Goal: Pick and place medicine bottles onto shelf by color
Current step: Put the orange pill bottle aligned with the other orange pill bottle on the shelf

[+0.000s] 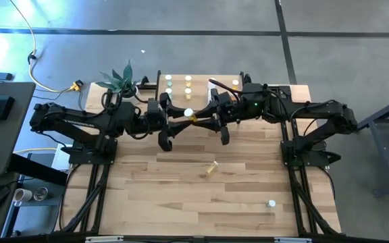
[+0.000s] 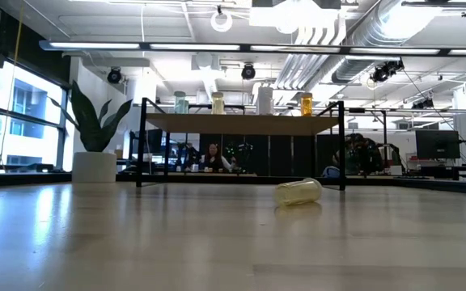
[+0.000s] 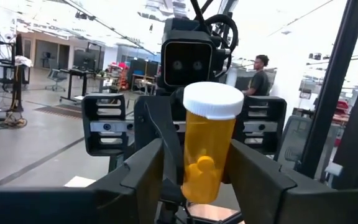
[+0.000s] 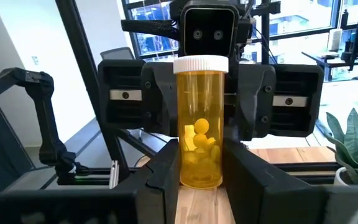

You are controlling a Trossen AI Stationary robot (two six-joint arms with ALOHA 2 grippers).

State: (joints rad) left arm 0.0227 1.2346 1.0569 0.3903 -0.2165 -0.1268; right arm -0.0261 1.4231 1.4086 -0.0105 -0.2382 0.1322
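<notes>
Both arms reach in over the middle of the table, meeting just near of the shelf. Between them sits an orange bottle with a white cap, held upright off the table.

Right pincer: fingers pressed against both sides of the orange bottle, gripping its lower half. Yellow pills visible inside through the wall.

Left pincer: faces the right one head-on, its fingers flanking the same orange bottle. Whether they press on it or stand just off it, I cannot tell (the near finger hides the contact line). Bottle leans slightly in this view.

Shelf stands at the far edge of the table, light wooden top on thin black legs. In the low view four bottles stand in a row on it: a greenish one at left, then a pale yellow one, a white one, an orange one at right. The high view shows more pale caps in rows on the shelf top; exact count unclear.

Loose on the table: a yellow bottle lying on its side near the centre, well apart from the arms, and a white-capped bottle at the near right.

Potted plant stands at the far left corner, just left of the shelf.

A person shows in the room beyond the table.
</notes>
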